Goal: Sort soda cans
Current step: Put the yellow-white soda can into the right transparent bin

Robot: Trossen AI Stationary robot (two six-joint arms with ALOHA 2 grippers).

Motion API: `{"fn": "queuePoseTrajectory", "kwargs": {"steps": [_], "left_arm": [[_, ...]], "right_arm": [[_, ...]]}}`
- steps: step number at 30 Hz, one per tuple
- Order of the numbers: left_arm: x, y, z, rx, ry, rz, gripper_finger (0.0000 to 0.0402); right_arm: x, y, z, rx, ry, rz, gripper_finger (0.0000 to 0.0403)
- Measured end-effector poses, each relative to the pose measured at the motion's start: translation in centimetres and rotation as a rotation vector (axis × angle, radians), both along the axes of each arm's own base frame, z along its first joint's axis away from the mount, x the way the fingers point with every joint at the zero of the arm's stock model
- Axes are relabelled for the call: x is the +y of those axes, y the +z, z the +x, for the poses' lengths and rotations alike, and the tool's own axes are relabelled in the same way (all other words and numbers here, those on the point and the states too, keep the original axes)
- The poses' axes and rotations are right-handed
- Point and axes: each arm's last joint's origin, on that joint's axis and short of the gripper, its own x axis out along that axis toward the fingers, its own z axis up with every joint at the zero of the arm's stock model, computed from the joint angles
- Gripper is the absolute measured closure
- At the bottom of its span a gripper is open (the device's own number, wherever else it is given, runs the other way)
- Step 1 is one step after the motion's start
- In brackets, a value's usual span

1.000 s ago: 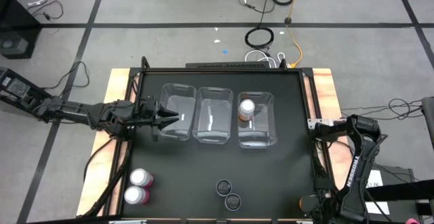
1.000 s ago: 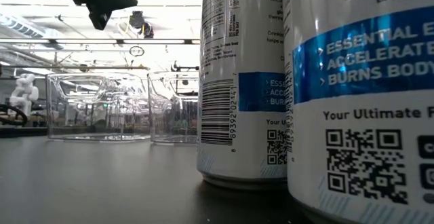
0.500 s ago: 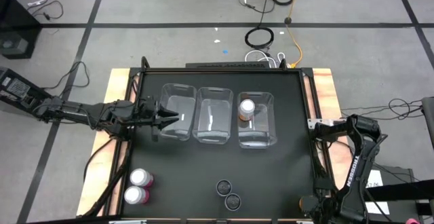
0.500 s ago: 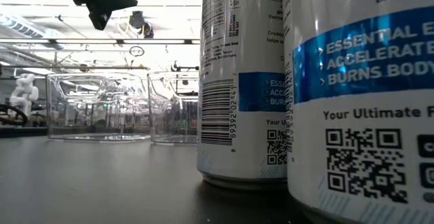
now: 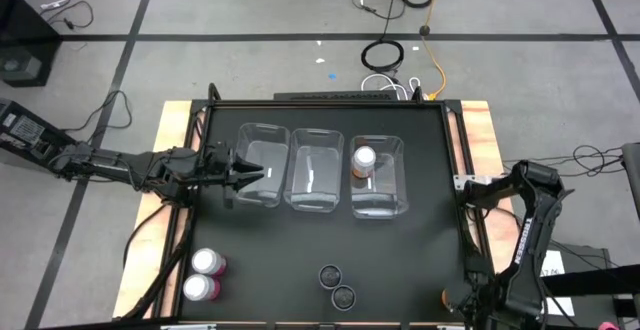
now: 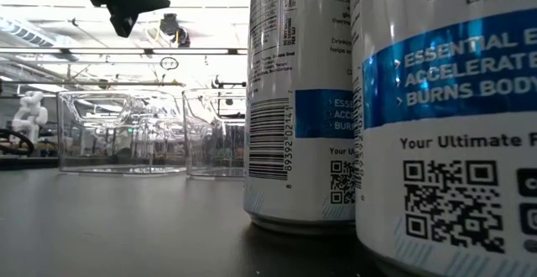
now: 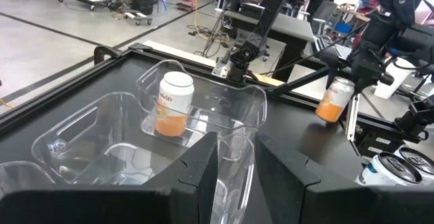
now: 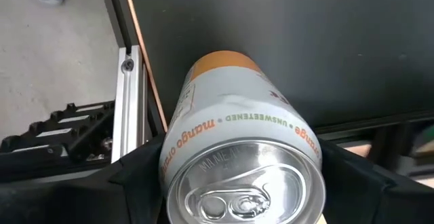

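An orange-bodied silver-topped soda can (image 8: 241, 149) is gripped upright between the right gripper (image 8: 237, 176) fingers at the table's near right corner, well apart from the clear plastic bin (image 5: 380, 202) already holding its orange twin (image 5: 364, 160), while the left gripper (image 7: 234, 166) is held narrowly parted and empty over the bins

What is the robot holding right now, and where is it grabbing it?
The right gripper is shut on an orange can, clamping its sides just below the silver top. The left gripper holds nothing; it hangs over the clear bins.

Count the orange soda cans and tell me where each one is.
2. One orange can stands inside the right-hand clear bin. The other orange can is between the right gripper's fingers, off the table at its near right corner.
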Motion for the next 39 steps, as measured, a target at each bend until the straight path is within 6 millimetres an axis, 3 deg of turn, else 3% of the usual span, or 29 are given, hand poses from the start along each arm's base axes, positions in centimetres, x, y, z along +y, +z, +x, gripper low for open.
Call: {"fn": "queuePoseTrajectory", "kwargs": {"steps": [8, 25, 39], "left_arm": [[0.0, 0.0, 0.0, 0.000, 0.000, 0.000, 0.0293], [0.0, 0.0, 0.0, 0.000, 0.000, 0.001, 0.0293], [0.0, 0.0, 0.0, 0.000, 0.000, 0.001, 0.0293]], "right_arm": [[-2.8, 2.4, 0.9, 0.000, -0.094, 0.005, 0.0116], [-10.9, 7.0, 4.7, -0.040, -0.384, 0.072, 0.0116], [-16.7, 8.6, 7.6, -0.118, -0.507, 0.124, 0.0116]]}}
